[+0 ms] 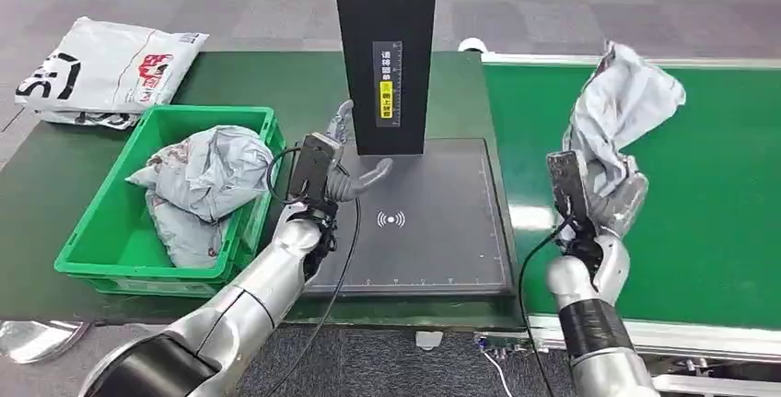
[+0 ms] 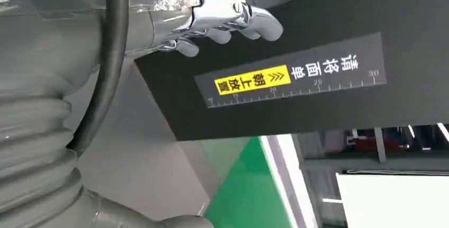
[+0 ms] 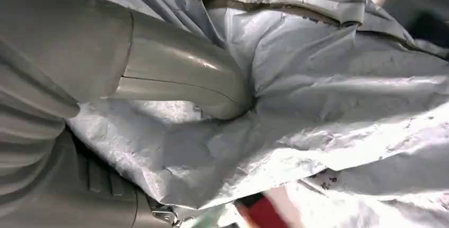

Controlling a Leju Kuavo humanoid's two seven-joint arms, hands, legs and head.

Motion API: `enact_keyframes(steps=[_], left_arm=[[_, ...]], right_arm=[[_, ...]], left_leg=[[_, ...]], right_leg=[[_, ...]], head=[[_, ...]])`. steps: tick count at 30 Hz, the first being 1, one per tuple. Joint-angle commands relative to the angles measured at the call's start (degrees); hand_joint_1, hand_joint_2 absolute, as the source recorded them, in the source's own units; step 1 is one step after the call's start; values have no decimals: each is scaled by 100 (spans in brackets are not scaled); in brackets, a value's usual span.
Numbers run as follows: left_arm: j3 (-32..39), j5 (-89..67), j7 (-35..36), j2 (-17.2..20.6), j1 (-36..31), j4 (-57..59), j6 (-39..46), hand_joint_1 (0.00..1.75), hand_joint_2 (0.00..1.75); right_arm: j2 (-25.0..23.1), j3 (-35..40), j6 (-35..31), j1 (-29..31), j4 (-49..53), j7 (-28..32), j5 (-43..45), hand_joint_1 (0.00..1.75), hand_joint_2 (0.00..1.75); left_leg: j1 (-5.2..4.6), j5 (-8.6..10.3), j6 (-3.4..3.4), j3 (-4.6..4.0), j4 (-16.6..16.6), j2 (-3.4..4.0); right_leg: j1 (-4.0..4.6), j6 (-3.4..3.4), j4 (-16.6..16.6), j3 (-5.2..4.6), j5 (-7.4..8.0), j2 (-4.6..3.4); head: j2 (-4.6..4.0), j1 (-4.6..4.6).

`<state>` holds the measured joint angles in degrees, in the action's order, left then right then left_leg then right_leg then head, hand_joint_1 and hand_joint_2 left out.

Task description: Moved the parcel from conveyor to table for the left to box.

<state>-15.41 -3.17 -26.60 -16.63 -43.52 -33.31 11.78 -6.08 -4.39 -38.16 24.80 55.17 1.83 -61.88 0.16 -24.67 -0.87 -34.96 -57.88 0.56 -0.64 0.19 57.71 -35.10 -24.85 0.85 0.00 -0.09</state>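
My right hand (image 1: 615,196) grasps the crumpled grey parcel (image 1: 619,102) above the conveyor (image 1: 718,185); my left hand (image 1: 345,162) waits released. The slack plastic could slip from my fingers (image 3: 180,82) before reaching the bench (image 1: 55,176).

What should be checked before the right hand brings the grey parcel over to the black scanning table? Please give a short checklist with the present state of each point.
1. Right hand grips the grey parcel: ok, the thumb presses into the film.
2. Parcel is off the green conveyor: ok, it stands up above the belt.
3. Black scanning table has bare surface for the drop: ok.
4. Left hand holds nothing, fingers apart: ok.
5. Left hand out of the drop area: not ok, it hovers over the table beside the black post.
6. Green box has room: cannot tell, one parcel already lies in it.
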Motion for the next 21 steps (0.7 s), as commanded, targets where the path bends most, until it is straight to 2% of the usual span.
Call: enact_keyframes(steps=[1,7,9,12,14,16,20,21], left_arm=[[318,-87,-190,-161,-275,511,113,0,175],[268,-49,-250,-101,-261,516,86,0,175],[188,-44,-373,-37,-229,478,163,0,175],[65,26,-386,7,-263,492,131,0,175],[-63,88,-397,16,-311,550,87,0,175],[-204,155,-383,14,-339,595,56,0,175],[-333,258,-412,-1,-304,613,99,0,175],[-358,284,-392,3,-292,613,72,0,175]], right_arm=[[-625,1504,22,186,-172,-198,8,175,175],[-545,1761,68,161,-420,-105,227,175,175],[-547,2006,383,102,-668,-66,515,175,175],[-614,2359,996,132,-1102,-171,771,175,175],[-653,2490,1981,177,-1378,-72,1438,175,175],[-573,2875,2809,201,-1679,-54,1711,175,175],[-481,3396,3363,162,-2062,3,1909,175,175],[-452,3546,3406,204,-2138,-54,1848,72,175]], left_leg=[[5,-7,0,6,-2,20],[7,-2,1,23,16,9],[5,-5,1,14,7,9],[7,-7,0,29,17,22],[8,-6,-3,27,16,21],[6,-4,-3,18,11,10],[4,-4,-1,16,10,7],[8,-4,0,25,17,5]], right_leg=[[3,-2,-2,1,2,-27],[5,-3,-22,23,4,-18],[3,-1,-13,15,2,-14],[5,-4,-23,26,4,-31],[6,-5,-20,23,3,-31],[4,-6,-14,17,1,-19],[5,-5,-14,15,-1,-14],[10,-5,-25,27,1,-15]], head=[[0,0],[0,0],[0,0],[0,0],[0,0],[0,0],[0,0],[0,0]])
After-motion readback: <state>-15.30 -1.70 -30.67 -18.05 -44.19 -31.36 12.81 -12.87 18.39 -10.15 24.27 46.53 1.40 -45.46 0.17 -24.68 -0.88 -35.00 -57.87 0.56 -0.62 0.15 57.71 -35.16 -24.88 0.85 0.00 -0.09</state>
